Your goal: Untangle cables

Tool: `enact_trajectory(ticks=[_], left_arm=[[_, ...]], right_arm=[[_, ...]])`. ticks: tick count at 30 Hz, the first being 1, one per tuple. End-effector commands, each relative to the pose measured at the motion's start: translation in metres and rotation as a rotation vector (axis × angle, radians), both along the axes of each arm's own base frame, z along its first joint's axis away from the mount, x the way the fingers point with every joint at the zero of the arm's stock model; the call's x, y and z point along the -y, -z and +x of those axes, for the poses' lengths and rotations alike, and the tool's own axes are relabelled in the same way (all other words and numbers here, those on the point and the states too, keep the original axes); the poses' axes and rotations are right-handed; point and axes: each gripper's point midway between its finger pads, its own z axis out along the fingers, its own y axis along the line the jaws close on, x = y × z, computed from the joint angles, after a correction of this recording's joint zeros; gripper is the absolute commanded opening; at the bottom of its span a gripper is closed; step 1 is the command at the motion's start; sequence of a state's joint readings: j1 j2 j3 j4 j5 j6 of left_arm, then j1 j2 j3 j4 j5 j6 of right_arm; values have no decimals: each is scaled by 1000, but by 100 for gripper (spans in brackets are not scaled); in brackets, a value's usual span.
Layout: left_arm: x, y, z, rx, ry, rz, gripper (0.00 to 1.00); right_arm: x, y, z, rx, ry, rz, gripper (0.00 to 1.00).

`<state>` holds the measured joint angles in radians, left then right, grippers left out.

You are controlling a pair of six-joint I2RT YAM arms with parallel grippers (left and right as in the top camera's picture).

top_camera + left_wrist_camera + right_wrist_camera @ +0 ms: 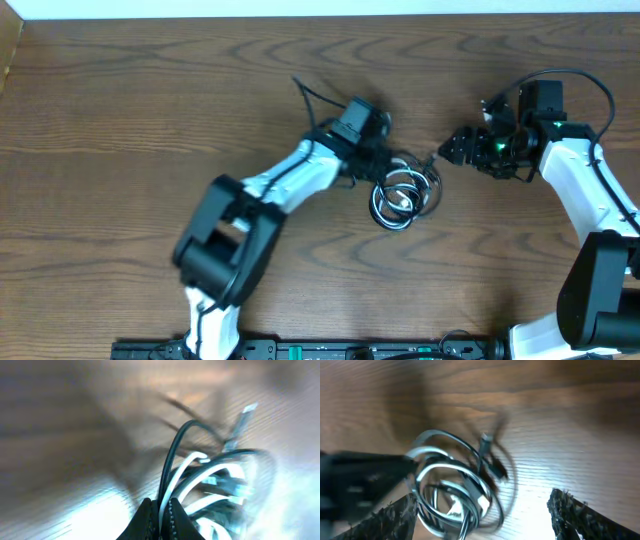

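Note:
The cables, one black and one white, hang wound together in a small coil over the middle of the wooden table. My left gripper is at the coil's left edge and shut on it. In the left wrist view a white strand and a black strand run up from between the closed fingers. My right gripper hovers just right of the coil, open. In the right wrist view the coil lies ahead of its spread fingers, with a plug end sticking up.
A thicker black arm wire trails behind the left wrist. The table's far edge runs along the top. A black rail lies along the near edge between the two arm bases.

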<state>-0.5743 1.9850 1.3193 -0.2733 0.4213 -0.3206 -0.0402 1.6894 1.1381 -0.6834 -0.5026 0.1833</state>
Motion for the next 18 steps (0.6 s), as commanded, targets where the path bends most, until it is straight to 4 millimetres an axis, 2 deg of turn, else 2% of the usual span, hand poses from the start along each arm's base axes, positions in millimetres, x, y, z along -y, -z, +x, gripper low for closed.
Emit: enact_trajectory(ticks=[1,4,7,12,18], left_arm=[[-13,-94,18,118,-51,-164,7],[-25,-145,17,191,-67,-238,7],[-33,-172,8,228,-69,-257,8],[-38,-188,-6,227,-61,-267,7],[-36,-199,-12,210,-31,-324,8]], right_arm=[[-27,-16,3,82,-120,53,80],[-44,-25,8,134,-170,97,80],[-64,-36,11,189,-228,155,76],[-89,-47,14,255,-297,199,71],[-111,-53,13,298,-356,205,67]])
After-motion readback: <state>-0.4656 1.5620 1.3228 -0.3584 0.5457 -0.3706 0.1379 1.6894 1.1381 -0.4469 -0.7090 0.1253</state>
